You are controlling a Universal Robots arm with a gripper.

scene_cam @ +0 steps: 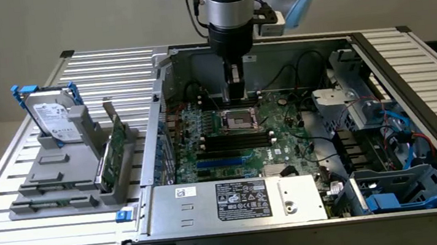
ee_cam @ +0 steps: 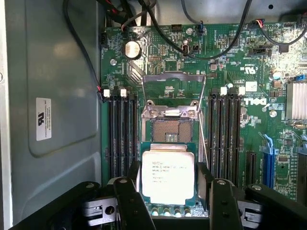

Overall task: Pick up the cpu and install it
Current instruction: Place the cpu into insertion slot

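Fingers (ee_cam: 205,179) of the gripper (scene_cam: 236,96) are clamping the cpu (ee_cam: 168,175) by two opposite edges, spread wide to span it and carrying it flat just above the open socket (ee_cam: 169,130). It is likely behaving as light, stiff and fragile, so the thin rim is offering the safest hold.

The exterior camera looks steeply down on the whole open computer case (scene_cam: 293,52). The wrist camera hangs close over the motherboard (ee_cam: 230,52). Both share its socket (scene_cam: 240,120).
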